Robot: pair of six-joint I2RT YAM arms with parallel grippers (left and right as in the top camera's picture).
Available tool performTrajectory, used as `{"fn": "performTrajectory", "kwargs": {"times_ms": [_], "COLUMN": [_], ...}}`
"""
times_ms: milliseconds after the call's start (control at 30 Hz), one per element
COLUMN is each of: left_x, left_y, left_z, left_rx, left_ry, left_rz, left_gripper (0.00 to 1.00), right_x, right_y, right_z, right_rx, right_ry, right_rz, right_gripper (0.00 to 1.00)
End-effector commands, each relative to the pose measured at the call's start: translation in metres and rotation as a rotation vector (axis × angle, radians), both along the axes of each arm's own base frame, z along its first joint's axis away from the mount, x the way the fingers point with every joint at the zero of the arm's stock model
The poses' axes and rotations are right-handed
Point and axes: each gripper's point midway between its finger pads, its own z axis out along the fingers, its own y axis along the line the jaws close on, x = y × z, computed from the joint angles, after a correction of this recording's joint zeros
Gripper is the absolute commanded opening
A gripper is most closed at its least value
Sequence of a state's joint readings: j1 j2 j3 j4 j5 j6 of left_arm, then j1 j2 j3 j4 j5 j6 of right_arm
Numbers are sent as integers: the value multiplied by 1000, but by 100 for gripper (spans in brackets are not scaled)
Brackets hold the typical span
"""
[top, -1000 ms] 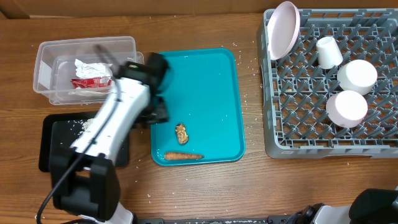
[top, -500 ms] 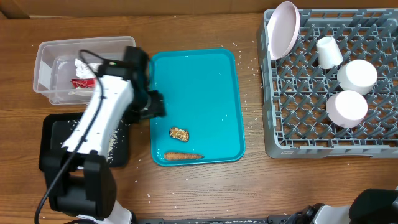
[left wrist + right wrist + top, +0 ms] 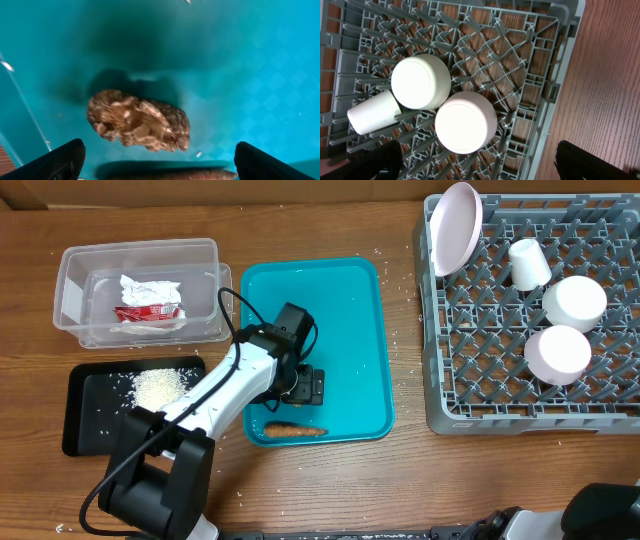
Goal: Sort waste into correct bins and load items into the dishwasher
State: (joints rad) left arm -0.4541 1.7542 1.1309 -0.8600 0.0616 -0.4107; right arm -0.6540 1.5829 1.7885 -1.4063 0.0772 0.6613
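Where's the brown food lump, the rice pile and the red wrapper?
brown food lump (image 3: 139, 127): left wrist view, middle of the lump.
rice pile (image 3: 160, 387): overhead view, middle of the pile.
red wrapper (image 3: 147, 313): overhead view, its red part.

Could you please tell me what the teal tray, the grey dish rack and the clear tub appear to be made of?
Teal tray: probably moulded plastic, smooth and slightly glossy; it shows soft reflections and a rounded rim.
Grey dish rack: likely matte plastic, with moulded pegs and lattice.
Clear tub: transparent plastic, glossy, with see-through walls.
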Motion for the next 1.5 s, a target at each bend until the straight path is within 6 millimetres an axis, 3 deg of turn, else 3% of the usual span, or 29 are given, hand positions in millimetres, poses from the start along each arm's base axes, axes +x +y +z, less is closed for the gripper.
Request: {"fn": "performTrajectory", "kwargs": {"times_ms": [0, 133, 533, 733, 900, 1067, 1300, 1467], "left_x": [8, 5, 2, -2, -6, -2, 20, 15], "left_y": [16, 21, 7, 9, 11, 11, 0, 2], "left_z": [2, -6, -34, -44, -41, -24, 6, 5], "left_rx": [89, 112, 46, 60, 71, 81, 53, 54], "left_ry": [-60, -49, -13, 19, 42, 65, 2, 28], "left_rz": [-6, -20, -47, -46, -42, -14, 4, 94], "left_gripper": [99, 100, 100, 90, 77, 69, 70, 73], "right_x": [1, 1, 1, 1, 1, 1, 1, 1], "right_y": [-1, -1, -1, -1, -1, -1, -1, -1], "right_z": [5, 5, 5, 5, 5, 5, 5, 5], "right_rx": [-10, -10, -10, -10, -10, -10, -10, -10], "right_ry": [-18, -18, -18, -18, -18, -18, -18, -18], "right_rz": [-6, -6, -6, -6, -6, -6, -6, -6], "right_gripper": [100, 100, 100, 100, 100, 100, 100, 100]}}
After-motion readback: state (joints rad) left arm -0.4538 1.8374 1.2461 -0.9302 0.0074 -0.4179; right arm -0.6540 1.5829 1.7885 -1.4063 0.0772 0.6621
